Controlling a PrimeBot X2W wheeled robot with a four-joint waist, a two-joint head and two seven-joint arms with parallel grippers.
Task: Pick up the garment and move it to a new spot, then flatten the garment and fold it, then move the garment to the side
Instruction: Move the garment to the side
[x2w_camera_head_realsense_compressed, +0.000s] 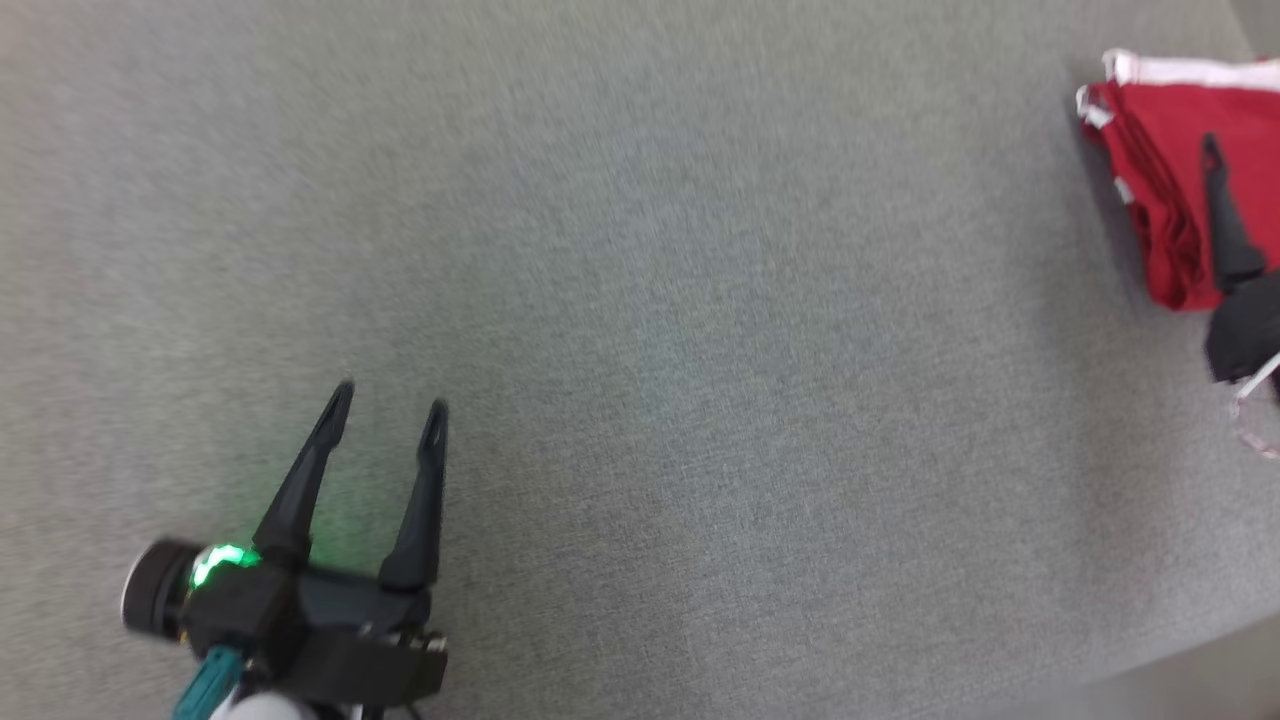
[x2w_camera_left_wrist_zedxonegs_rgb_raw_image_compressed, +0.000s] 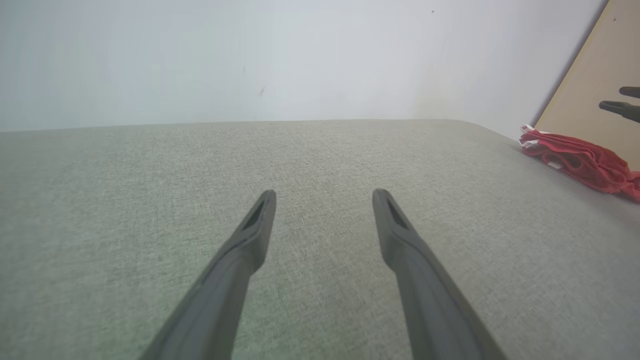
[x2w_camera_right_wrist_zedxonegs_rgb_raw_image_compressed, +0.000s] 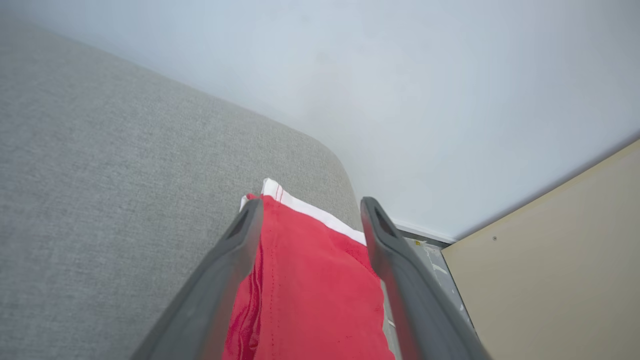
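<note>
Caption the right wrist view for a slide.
Open right gripper over the folded red garment at the corner of the grey surface.

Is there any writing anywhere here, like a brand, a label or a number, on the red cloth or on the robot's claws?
None: no word, number or sign can be read in any view.
red garment: plain red with white trim, no print or label showing.
left gripper: dark, with a green light, no marking.
right gripper: plain dark fingers.
grey surface, wall, beige board: no writing.
</note>
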